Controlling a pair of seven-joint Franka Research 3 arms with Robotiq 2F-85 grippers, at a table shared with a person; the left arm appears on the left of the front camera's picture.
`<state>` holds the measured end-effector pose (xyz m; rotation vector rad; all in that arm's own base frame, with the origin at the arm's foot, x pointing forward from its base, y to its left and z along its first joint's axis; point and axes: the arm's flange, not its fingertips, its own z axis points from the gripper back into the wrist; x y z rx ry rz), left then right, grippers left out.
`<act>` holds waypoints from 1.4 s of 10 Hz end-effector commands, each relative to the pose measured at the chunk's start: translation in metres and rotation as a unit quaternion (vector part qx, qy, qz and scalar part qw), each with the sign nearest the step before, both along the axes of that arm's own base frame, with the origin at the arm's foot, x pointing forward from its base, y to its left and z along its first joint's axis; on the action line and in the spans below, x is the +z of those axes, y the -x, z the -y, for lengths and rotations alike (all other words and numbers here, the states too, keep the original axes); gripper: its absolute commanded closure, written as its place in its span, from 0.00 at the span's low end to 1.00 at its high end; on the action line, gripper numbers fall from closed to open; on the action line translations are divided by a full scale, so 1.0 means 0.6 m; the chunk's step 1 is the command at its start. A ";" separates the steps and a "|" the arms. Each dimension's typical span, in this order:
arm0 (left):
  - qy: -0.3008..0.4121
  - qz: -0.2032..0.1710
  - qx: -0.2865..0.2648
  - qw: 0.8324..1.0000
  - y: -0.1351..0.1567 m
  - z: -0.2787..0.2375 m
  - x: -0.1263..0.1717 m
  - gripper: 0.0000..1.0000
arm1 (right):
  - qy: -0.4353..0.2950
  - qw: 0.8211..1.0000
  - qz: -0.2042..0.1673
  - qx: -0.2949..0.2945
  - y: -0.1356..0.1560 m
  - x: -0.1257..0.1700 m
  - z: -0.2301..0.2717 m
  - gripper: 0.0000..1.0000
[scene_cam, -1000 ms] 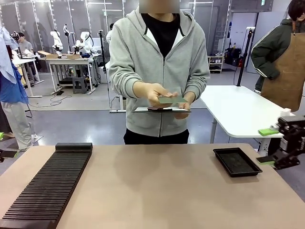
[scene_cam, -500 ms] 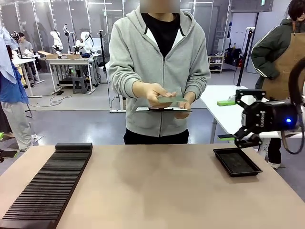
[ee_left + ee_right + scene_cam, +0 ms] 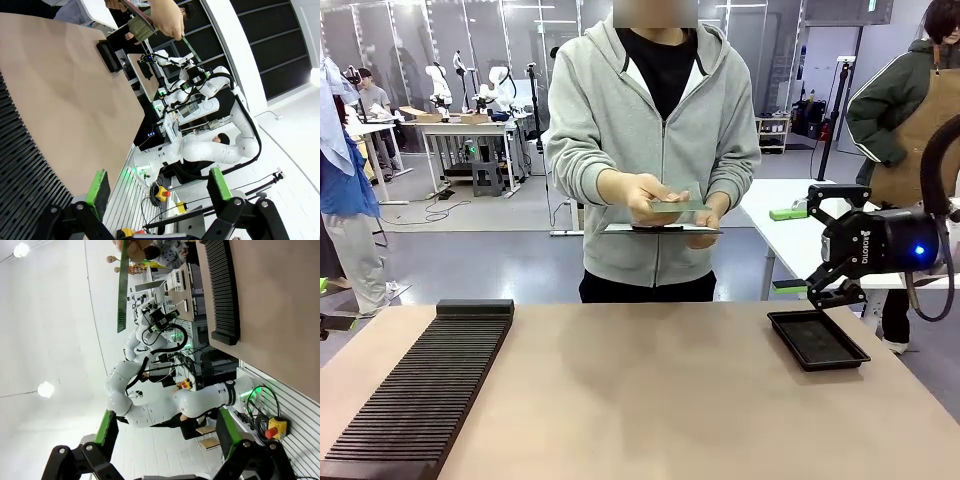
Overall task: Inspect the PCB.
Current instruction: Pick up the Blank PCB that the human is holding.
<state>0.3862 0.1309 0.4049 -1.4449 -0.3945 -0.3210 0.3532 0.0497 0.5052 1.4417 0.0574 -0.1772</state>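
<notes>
**PCB:** The PCB (image 3: 680, 207) is held flat at chest height in the person's hands (image 3: 642, 193), beyond the far edge of the bench (image 3: 650, 390). It sits just above a dark tablet (image 3: 660, 230) that the person also carries. It is touched by neither pincer.

**Right pincer** (image 3: 790, 251): It is spread wide, empty and turned on its side. It hangs above the black tray (image 3: 778, 321) at the far right corner of the bench, well apart from the board.

**Left pincer** (image 3: 159, 186): It is likewise spread wide and empty, and is seen over the slotted rack (image 3: 430, 390) along the left edge.

**Risks, as judged:**
- No bench lies under the board. If it slips during a handover, it is likely lost to the floor.
- The board is thin. If it is gripped across the face, or too hard, it may be flexed or scratched.
- The person's fingers cover much of the near end. If the pincer closes there, they could be pinched or the tablet struck.
- The lower finger of the right pincer sits well above the tray rim. If it is lowered while moving across, the tray may be caught and dragged.
- In the right wrist view the board is seen edge-on, so its face probably cannot be read from this pose.
</notes>
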 end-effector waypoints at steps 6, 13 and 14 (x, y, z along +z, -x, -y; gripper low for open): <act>0.000 0.001 0.001 1.000 0.002 -0.001 0.001 0.00 | 0.001 1.000 -0.020 -0.004 -0.034 0.023 -0.031 0.00; 0.000 0.001 0.001 1.000 0.002 -0.001 0.001 0.00 | 0.001 0.998 -0.058 -0.013 -0.145 0.063 -0.176 0.00; 0.000 0.001 0.001 1.000 0.002 -0.001 0.001 0.00 | -0.003 0.998 -0.058 -0.015 -0.150 0.060 -0.178 0.00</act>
